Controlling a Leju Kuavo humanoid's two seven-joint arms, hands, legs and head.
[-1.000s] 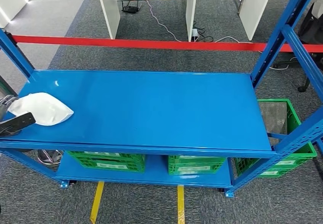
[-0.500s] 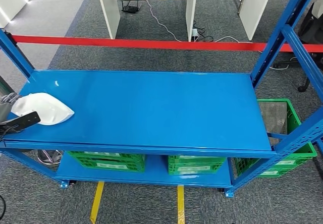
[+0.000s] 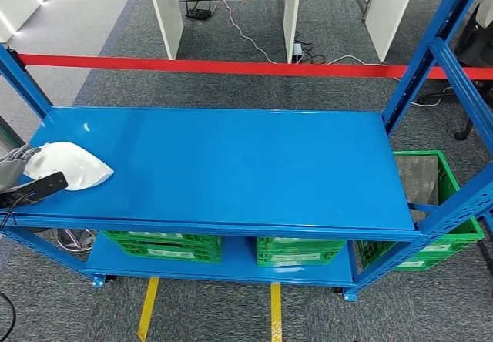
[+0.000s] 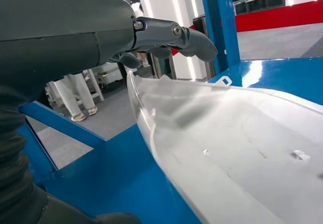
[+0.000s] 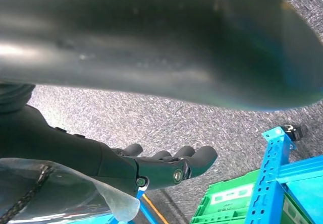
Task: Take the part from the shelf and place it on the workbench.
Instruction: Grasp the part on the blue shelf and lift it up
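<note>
The part [image 3: 69, 165] is a curved white plastic shell, and it lies at the far left of the frame on the top board of the blue shelf [image 3: 233, 169]. The left hand [image 3: 23, 180] is right at the shell's left end — a dark finger lies along the shell's near edge, and grey fingers [image 3: 15, 157] sit by its back corner. In the left wrist view the shell [image 4: 244, 153] looks white and opaque, and the fingers [image 4: 182, 35] reach out over its rim, spread apart from the thumb below, but I cannot tell if they squeeze it. The right hand [image 5: 167, 166] hangs low over the grey carpet, its fingers out nearly straight and close together, holding nothing. Under the top board, in the lower middle of the frame, green crates [image 3: 300, 251] sit on the bottom board. One more green crate [image 3: 447, 196] stands at the right end of the shelf. A red tape [image 3: 233, 67] runs across the upper part of the frame behind the shelf.
</note>
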